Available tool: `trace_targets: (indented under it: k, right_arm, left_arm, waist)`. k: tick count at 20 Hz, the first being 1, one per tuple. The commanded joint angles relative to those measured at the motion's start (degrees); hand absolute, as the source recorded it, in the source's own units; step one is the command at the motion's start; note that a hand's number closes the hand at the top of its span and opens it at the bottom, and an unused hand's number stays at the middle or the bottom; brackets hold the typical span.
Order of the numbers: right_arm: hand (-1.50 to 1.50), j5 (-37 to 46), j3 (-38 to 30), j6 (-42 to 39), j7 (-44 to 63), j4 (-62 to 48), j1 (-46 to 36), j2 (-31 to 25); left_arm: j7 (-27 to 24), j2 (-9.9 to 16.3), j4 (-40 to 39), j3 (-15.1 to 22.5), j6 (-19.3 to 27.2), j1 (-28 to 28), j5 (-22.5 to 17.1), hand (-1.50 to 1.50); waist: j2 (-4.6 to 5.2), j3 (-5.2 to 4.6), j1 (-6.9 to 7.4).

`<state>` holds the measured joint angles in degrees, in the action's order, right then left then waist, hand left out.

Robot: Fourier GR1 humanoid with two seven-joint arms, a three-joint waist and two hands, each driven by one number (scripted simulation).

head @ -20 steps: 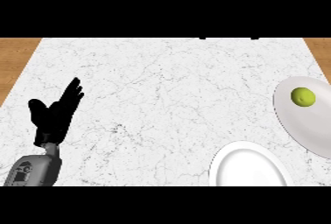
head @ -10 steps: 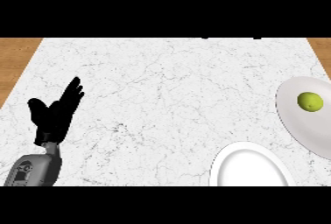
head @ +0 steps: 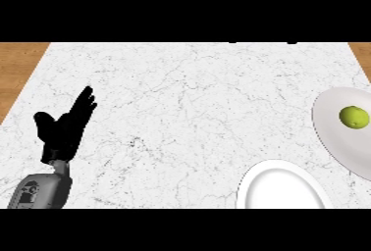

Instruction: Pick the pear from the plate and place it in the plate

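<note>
I see the pear (head: 354,117) lying in the right plate (head: 334,135); the nearer plate (head: 279,188) holds nothing. My left hand (head: 64,130) rests spread, fingers up.

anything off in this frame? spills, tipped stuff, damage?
Nothing stands out. The pear sits on the grey plate at the counter's right edge; the white plate near the bottom holds nothing. The left hand rests open at the left. The right hand is out of view.

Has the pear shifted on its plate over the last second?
Yes. The pear has crept slightly toward the near-right on the grey plate, judged against the plate's left rim; the plate itself and the counter edge also shift slightly right in the view.
</note>
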<state>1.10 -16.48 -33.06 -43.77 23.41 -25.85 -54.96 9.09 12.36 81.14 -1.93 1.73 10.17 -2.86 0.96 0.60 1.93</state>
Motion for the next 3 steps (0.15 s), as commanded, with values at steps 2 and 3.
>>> trace_targets:
  k: [2, 3]
  right_arm:
    - [-1.5, 0.1, 0.8, -11.0, -10.3, -1.9, 2.1, -1.8]
    - [-1.5, 0.2, 1.5, -11.3, -10.9, -1.0, 2.5, -1.6]
  left_arm:
    - [0.5, 0.2, 0.8, 0.2, -0.2, -0.2, 0.2, 0.0]
    - [-0.3, 0.0, -1.7, -0.1, -0.4, 0.8, 0.2, 0.0]
  waist:
    - [-0.02, 0.06, -0.05]
    - [0.29, 0.08, -0.76]
